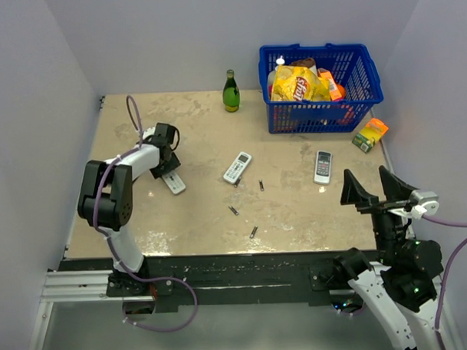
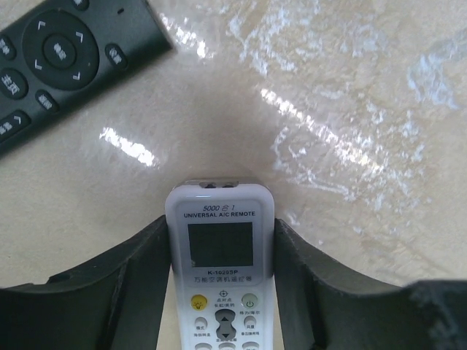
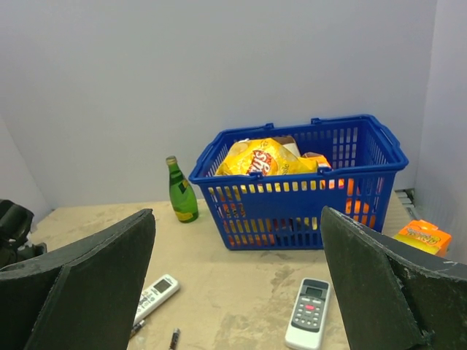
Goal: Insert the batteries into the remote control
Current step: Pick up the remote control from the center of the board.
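Remote control (image 1: 173, 182), white rectangular plastic with a small screen, lies face-up at the far left of the table (image 1: 311, 211). Your left gripper (image 2: 221, 222) pinches its long edges beside the screen. Expect it to be light, rigid and slick-sided. Grip it mid-body, clear of the buttons, since the battery door is likely underneath. Several small, dark, metallic cylinder batteries (image 1: 253, 232) lie scattered near centre, well apart from it. Your right gripper (image 1: 365, 176) hovers at the near right, jaws spread wide, holding nothing.
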### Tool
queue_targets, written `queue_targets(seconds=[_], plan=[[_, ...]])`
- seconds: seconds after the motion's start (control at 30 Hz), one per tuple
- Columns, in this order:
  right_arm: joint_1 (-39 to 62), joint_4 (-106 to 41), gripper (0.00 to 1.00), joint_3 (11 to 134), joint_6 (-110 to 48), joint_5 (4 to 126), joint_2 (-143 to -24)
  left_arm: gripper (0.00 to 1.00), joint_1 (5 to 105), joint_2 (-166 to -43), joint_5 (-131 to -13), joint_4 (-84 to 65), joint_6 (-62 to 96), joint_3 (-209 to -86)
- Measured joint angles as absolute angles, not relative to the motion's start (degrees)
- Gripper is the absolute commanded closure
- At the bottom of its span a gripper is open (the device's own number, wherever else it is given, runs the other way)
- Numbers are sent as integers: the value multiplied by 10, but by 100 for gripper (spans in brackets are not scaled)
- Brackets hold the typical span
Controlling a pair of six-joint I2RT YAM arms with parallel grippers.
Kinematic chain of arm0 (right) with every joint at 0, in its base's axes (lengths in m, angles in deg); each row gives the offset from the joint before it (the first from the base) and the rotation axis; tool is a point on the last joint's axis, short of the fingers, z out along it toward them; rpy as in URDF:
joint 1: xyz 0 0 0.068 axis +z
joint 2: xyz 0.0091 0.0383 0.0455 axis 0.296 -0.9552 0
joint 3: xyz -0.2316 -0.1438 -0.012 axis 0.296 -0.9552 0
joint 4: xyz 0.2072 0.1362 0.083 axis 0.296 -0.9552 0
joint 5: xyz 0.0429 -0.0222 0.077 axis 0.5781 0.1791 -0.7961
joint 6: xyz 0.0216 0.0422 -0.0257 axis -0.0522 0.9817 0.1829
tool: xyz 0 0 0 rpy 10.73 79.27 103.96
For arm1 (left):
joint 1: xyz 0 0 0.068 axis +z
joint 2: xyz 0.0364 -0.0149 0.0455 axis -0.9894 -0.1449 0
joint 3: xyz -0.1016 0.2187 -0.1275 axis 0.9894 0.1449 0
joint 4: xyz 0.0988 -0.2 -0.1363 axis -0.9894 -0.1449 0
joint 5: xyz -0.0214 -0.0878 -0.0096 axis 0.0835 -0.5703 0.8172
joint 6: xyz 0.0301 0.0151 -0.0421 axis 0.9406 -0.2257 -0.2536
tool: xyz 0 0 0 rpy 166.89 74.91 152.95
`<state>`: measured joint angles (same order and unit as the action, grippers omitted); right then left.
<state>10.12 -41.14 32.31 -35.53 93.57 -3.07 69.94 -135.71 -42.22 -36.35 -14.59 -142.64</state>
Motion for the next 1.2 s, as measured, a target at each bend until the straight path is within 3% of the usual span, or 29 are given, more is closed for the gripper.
queue_targets(seconds=[0.2, 0.3, 0.8, 1.0, 1.2], plan=[[101, -409, 2, 324, -354, 897, -35, 87, 699, -1286, -461, -356, -137, -1377], [101, -419, 2, 348, -343, 868, -73, 88, 699, -1230, -488, -336, -125, -1358], [102, -429, 2, 425, -219, 584, -449, 87, 699, -918, -693, -130, -45, -1209], [103, -342, 2, 390, -146, 475, -511, 91, 699, -824, -836, 22, -58, -1127], [120, -194, 2, 349, -72, 407, -552, 91, 699, -825, -968, 186, -123, -1074]])
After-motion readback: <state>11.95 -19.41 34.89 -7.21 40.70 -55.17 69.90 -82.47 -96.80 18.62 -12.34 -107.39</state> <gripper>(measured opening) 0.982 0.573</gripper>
